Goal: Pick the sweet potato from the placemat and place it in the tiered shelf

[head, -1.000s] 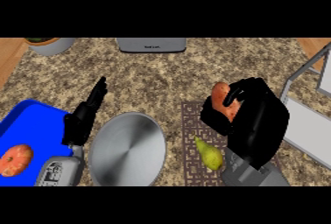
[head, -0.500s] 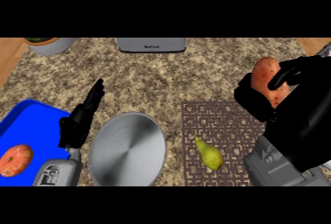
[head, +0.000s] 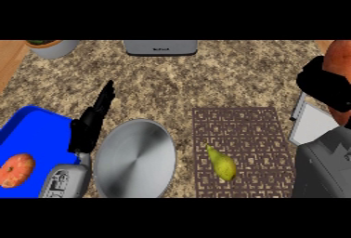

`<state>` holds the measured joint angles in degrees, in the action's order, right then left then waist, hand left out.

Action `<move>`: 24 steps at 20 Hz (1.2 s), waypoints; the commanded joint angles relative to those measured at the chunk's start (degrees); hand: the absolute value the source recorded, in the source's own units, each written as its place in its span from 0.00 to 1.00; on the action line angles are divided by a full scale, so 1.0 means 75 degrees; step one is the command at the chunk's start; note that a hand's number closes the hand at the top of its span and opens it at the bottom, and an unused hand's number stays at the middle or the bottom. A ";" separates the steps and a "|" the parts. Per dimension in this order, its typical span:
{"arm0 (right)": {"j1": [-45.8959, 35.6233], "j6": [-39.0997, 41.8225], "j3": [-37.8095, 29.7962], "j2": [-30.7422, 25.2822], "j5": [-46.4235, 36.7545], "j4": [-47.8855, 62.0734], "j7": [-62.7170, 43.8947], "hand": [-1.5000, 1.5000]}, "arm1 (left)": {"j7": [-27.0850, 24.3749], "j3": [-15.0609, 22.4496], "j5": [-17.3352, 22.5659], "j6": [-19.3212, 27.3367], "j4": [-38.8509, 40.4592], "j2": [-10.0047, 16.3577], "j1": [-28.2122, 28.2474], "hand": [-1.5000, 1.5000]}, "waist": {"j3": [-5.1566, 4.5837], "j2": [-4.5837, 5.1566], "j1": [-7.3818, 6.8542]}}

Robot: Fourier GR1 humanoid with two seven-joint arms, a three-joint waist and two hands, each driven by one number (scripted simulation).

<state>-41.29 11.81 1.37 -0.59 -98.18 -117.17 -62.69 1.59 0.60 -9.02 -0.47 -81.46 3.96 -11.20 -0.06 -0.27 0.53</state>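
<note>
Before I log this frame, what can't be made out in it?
Head view only:
sweet potato: cut by the right edge, crossed by the right hand.
tiered shelf: mostly behind the right forearm and off the edge; only part of a tier shows.
grey object at the top: cut off, unidentifiable.

The right hand (head: 328,86), curled round the sweet potato (head: 340,58), is now off the placemat (head: 237,139), higher and at the view's right edge, above the tiered shelf (head: 312,125).
</note>
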 commanded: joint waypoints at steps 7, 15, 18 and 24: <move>-0.0931 0.1810 -0.1619 -0.0957 0.0075 -0.0373 0.0363 1.00 | -0.0056 0.0068 -0.0063 -0.0036 -0.0209 0.0022 0.0278 0.50 | 0.0005 0.0007 -0.0032; -0.0695 0.1168 -0.2354 -0.1896 0.0444 0.0650 0.1251 1.00 | 0.0189 0.0041 -0.0002 -0.0095 -0.0487 0.0024 0.0297 0.50 | 0.0007 0.0025 -0.0079; -0.0574 0.0758 -0.2684 -0.2254 0.0677 0.1150 0.1557 1.00 | 0.0040 0.0124 -0.0055 -0.0063 -0.0500 -0.0054 0.0424 0.50 | 0.0008 0.0034 -0.0093; 0.0387 -0.0642 -0.2570 -0.2545 0.0843 0.2051 0.2326 1.00 | -0.0034 0.0190 -0.0094 -0.0016 -0.0390 -0.0179 0.0338 0.50 | 0.0008 0.0040 -0.0095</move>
<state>-41.75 11.61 -18.21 -18.44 -92.82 -104.56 -47.49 2.10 1.72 -9.69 -0.77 -83.98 3.13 -9.55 0.01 0.05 -0.13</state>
